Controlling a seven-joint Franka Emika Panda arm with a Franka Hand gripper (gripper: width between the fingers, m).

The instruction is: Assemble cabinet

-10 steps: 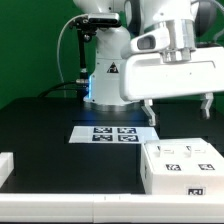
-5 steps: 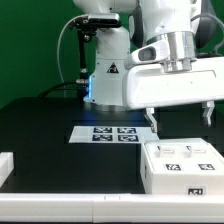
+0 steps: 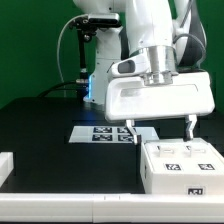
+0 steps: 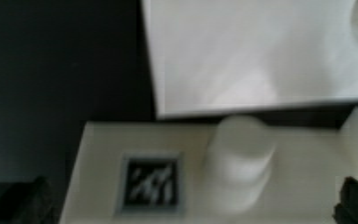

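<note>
The white cabinet box (image 3: pixel 185 165) with black-and-white tags on top sits at the exterior view's lower right. My gripper (image 3: pixel 160 128) is open wide and empty, hanging just above the box's far edge, one finger on each side. In the wrist view the gripper (image 4: pixel 181 205) shows only as dark fingertips (image 4: pixel 5 200) at the frame's corners. Between them lies a blurred white cabinet part (image 4: pixel 123 150) with a tag (image 4: pixel 153 180) and a raised round knob (image 4: pixel 247 160). A large flat white face (image 4: pixel 265 50) lies beyond it.
The marker board (image 3: pixel 110 133) lies on the black table behind the box, partly hidden by the gripper. Another white piece (image 3: pixel 5 165) sits at the exterior view's left edge. The robot base (image 3: pixel 105 70) stands at the back, with a green wall behind it.
The gripper has moved toward the exterior view's left and come down, from higher above the box to just over its far edge. The jaws stay open.
</note>
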